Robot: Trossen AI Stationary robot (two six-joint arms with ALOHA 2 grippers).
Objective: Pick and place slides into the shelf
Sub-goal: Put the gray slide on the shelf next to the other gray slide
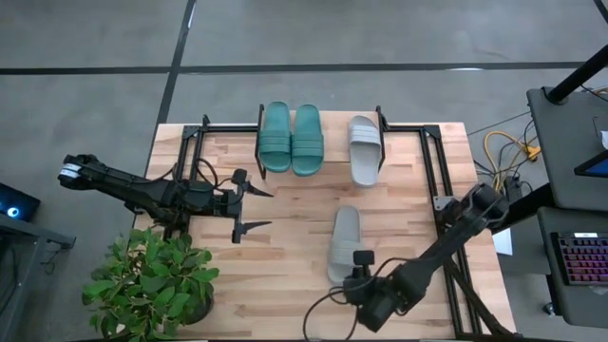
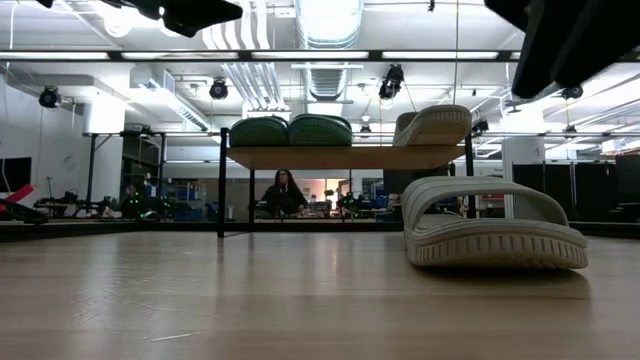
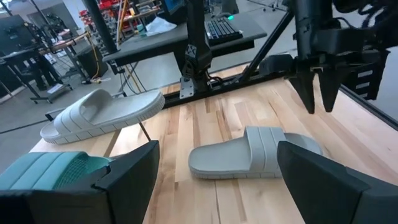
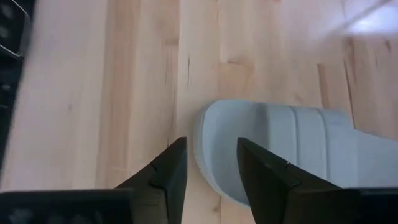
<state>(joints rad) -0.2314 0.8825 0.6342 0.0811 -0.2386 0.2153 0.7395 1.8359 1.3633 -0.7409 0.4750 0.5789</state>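
One grey slide (image 1: 345, 243) on table, just beyond right gripper (image 1: 360, 270)

Two teal green ribbed slides (image 1: 291, 139), two light grey slides (image 1: 365, 148), pale wooden shelf (image 2: 345, 156)

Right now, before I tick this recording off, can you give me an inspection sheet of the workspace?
Surface: light wooden plank tabletop, black metal frame along its edges.
Job's things: two teal green rubber slides and one light grey ribbed slide sit on the low wooden shelf with black legs; a second light grey slide lies on the tabletop.
Clutter: leafy green potted plant at the near left corner.
Grippers: left tool open, empty, hovering left of centre; right tool above the toe end of the loose grey slide, fingers apart, not gripping.
Cables: yellow cable bundle off the right edge.
Surroundings: keyboard on a side desk; person seated far behind.
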